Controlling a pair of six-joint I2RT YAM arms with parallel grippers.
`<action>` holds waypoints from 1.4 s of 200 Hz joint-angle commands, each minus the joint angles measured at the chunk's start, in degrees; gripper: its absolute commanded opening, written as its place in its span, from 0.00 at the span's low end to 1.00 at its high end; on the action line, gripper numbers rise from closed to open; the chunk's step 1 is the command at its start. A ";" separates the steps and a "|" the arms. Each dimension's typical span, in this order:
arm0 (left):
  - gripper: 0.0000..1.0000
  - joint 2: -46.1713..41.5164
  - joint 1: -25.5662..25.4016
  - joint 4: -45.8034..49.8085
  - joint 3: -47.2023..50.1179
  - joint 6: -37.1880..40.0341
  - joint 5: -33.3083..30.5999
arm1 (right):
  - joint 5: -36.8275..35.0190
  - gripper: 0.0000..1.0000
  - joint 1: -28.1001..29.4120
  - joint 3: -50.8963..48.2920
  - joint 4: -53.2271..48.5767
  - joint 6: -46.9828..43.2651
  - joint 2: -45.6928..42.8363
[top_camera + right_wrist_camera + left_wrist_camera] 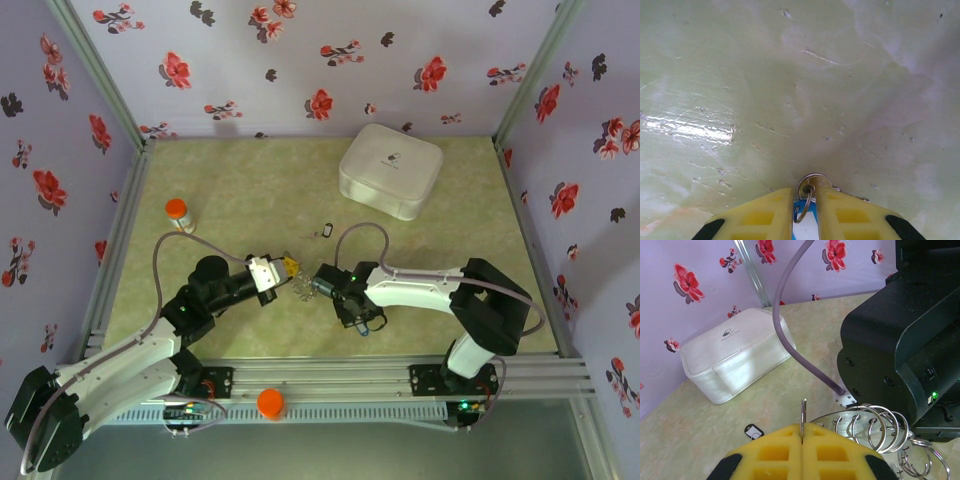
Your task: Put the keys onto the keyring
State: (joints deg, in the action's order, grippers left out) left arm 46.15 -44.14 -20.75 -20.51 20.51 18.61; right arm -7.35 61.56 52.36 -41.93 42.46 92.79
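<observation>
Confirm that your left fingers [807, 440], shut on the keyring [803, 412], are clear of your right fingers [789, 202], clamped on the blue key [805, 225].

The blue key [804, 219] is mostly hidden between the right fingers [757, 217] and cut off by the bottom edge. The left fingers [775, 452] cover the keyring's [860, 416] lower part.

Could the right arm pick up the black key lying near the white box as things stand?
Probably not yet: the right hand is shut on the blue key. The way itself looks free, the black key lying alone on bare table just beyond it.
</observation>
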 commanded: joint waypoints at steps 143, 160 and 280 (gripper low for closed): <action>0.00 0.61 -0.42 -1.96 -1.51 -12.98 6.60 | 0.28 0.00 -4.42 -4.77 17.14 -24.56 -35.30; 0.00 0.61 -0.42 -3.27 -1.12 -17.45 6.85 | 7.53 0.00 -7.48 -8.22 24.79 -31.13 -40.28; 0.00 8.07 -0.42 -12.02 -2.78 -26.93 16.73 | 28.43 0.00 -9.88 -17.47 45.57 -42.00 -45.20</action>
State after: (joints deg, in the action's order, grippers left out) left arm 53.98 -44.27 -27.20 -20.88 -4.58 32.38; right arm 18.59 51.99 35.99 -1.34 0.95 46.94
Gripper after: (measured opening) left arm 0.042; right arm 0.048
